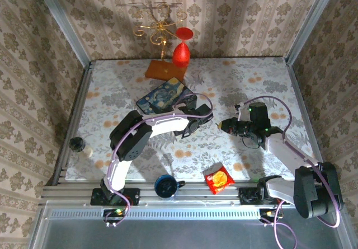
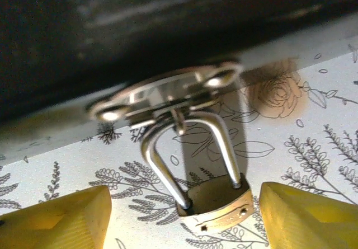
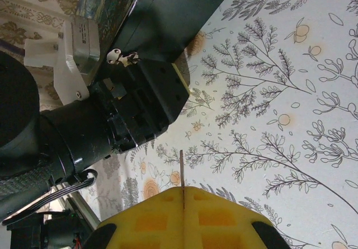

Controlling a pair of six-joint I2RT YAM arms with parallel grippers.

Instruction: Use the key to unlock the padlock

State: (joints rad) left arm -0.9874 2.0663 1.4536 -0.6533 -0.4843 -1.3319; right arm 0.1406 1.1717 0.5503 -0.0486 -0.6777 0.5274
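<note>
My left gripper is spread wide, its two yellow fingers low on either side of the padlock, and neither one touches it. The padlock is small, with a brass-coloured body, and its thin silver shackle is hooked through the silver clasp on the front of the dark-blue box. The body sits at the near end, over the flowered surface, tilted a little, right in the gap between my fingers. From above, my left gripper is at the box's right-hand corner, and my right gripper faces it from the right, near but apart. My right gripper has its yellow fingers pressed together on the key. I see the key edge-on as a thin metal blade standing out from the seam between the fingers and pointing toward my left arm's black wrist and the box behind it. A small silver fitting shows on the box front there, too small for me to tell clasp from padlock.
</note>
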